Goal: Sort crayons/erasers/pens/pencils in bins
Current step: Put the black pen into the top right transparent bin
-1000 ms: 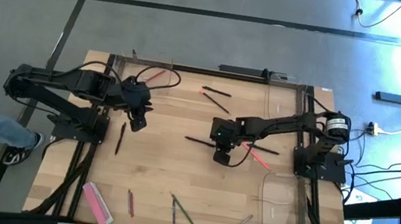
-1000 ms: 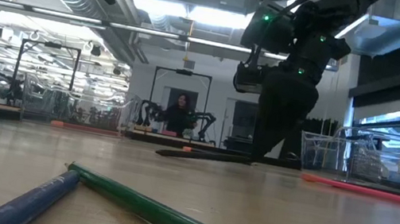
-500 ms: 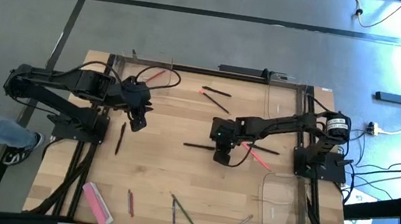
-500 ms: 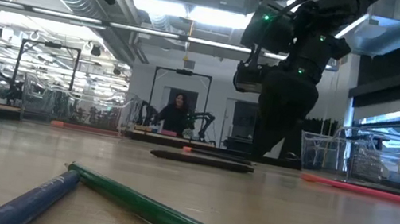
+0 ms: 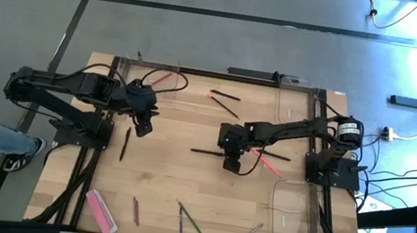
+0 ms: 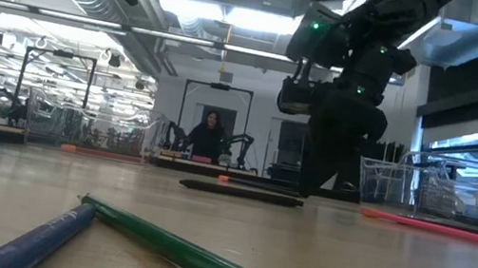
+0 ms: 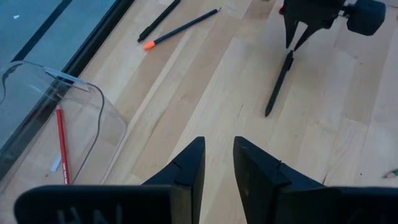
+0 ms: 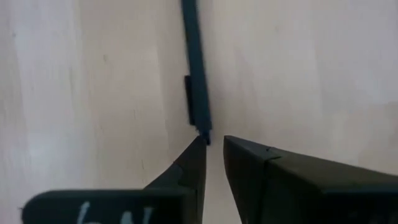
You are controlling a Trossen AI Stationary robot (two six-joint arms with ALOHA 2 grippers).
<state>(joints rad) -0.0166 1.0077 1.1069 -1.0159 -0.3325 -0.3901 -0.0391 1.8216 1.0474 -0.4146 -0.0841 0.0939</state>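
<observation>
A black pen (image 5: 208, 151) lies flat on the table's middle; it also shows in the low view (image 6: 239, 192). My right gripper (image 5: 231, 162) points down at the pen's right end, fingers slightly apart (image 8: 214, 142), with the pen (image 8: 196, 74) running away from the tips. My left gripper (image 5: 142, 126) hovers at the left, fingers slightly apart (image 7: 219, 146), empty. A pink-red crayon (image 5: 269, 163) lies right of my right gripper. Another black pen (image 5: 124, 144) lies by my left gripper. A clear bin (image 7: 74, 118) holds a red stick (image 7: 60, 143). My right gripper: the pen's end (image 8: 203, 135) stands right at the tip of one finger (image 8: 194, 158), outside the gap between the fingers. I cannot tell whether the finger touches it. The pen lies flat on the table.
A clear bin (image 5: 295, 218) stands at the front right. Several pencils (image 5: 193, 222) and a flat pink bar (image 5: 101, 209) lie near the front edge. A black pen and an orange-tipped stick (image 5: 226, 96) lie at the back. Green (image 6: 200, 258) and blue (image 6: 34, 241) pencils lie close to the low camera.
The black pen's end by my right gripper has come down and swung a little toward the table's near edge; the pen now lies flat and level across the table. My right arm has then barely moved.
</observation>
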